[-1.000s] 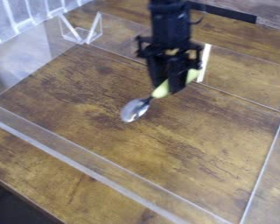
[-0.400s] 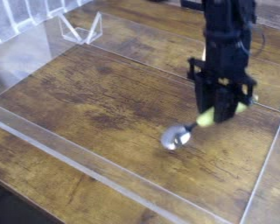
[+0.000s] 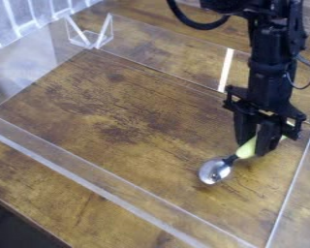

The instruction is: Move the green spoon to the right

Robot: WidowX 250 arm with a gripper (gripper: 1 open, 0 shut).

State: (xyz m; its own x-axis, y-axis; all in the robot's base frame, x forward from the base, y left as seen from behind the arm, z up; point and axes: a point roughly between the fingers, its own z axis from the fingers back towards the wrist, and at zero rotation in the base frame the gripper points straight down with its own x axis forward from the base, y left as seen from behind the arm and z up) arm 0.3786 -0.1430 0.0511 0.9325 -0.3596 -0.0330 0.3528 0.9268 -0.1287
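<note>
The green spoon [image 3: 235,161] hangs tilted at the right side of the wooden table, its yellow-green handle pinched between my fingers and its shiny silver bowl [image 3: 216,172] pointing down-left, at or just above the wood. My gripper [image 3: 259,139], black and pointing straight down from the dark arm, is shut on the spoon's handle. The upper part of the handle is hidden between the fingers.
A clear acrylic wall [image 3: 291,199] rises just right of the gripper, and another runs along the front edge [image 3: 106,189]. A clear plastic stand [image 3: 90,32] sits at the back left. The wooden tabletop [image 3: 106,107] stretches to the left.
My gripper has carried the spoon from the middle of the table to the right and lower, toward the right acrylic wall. The spoon stays gripped throughout.
</note>
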